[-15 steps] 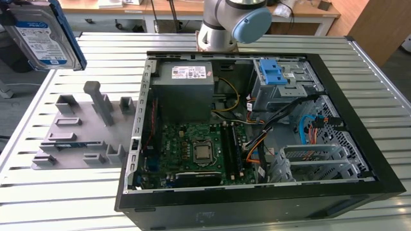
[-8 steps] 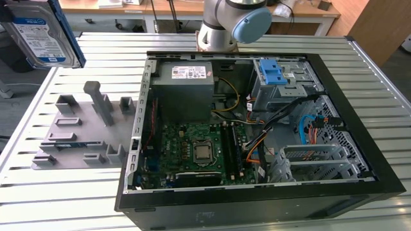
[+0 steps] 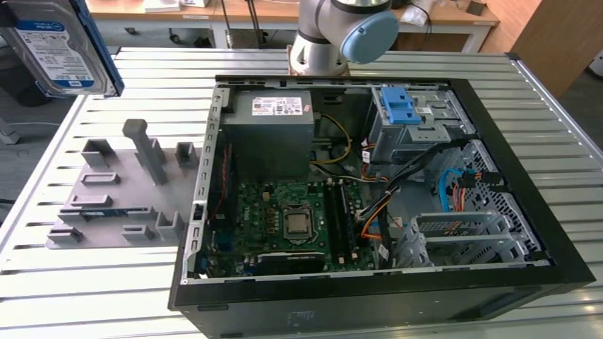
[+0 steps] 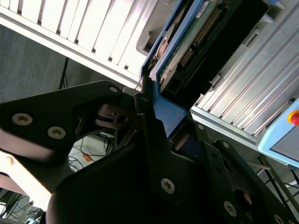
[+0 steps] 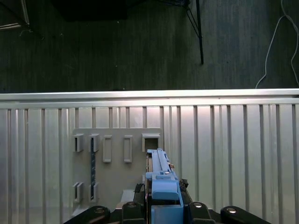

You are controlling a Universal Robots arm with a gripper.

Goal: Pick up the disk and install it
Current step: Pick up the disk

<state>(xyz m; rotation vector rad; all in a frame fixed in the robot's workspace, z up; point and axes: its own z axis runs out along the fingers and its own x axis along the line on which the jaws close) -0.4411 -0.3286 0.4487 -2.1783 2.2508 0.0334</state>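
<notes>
While I hold the disk [image 3: 58, 49] up in the air at the exterior view's far left, well apart from the open computer case [image 3: 377, 305], my gripper [image 4: 161, 119] is clamped on the blue bracket at one end of it, with the jaws closed against the plastic in the second wrist view. The disk hangs above the grey holder plate [image 3: 123, 191] on the slatted table [image 3: 85, 296], not touching it; the first wrist view has the plate's slots below the disk's edge. Risks, my guess: the grip is on a thin plastic tab only, so the disk could pivot or slip out on a hard swing. A tilted disk would likely jam at the drive cage [image 3: 424, 131] beside the blue latch [image 3: 399, 106]. Loose cables [image 3: 424, 159] crossing near that cage could snag it, and the case wall could catch a corner on a low path. Hard to tell: the disk is cut off by the frame edge in the exterior view. How deep the bracket sits between the jaws is hidden by my own hardware. I can't make out which bay in the cage is free.
</notes>
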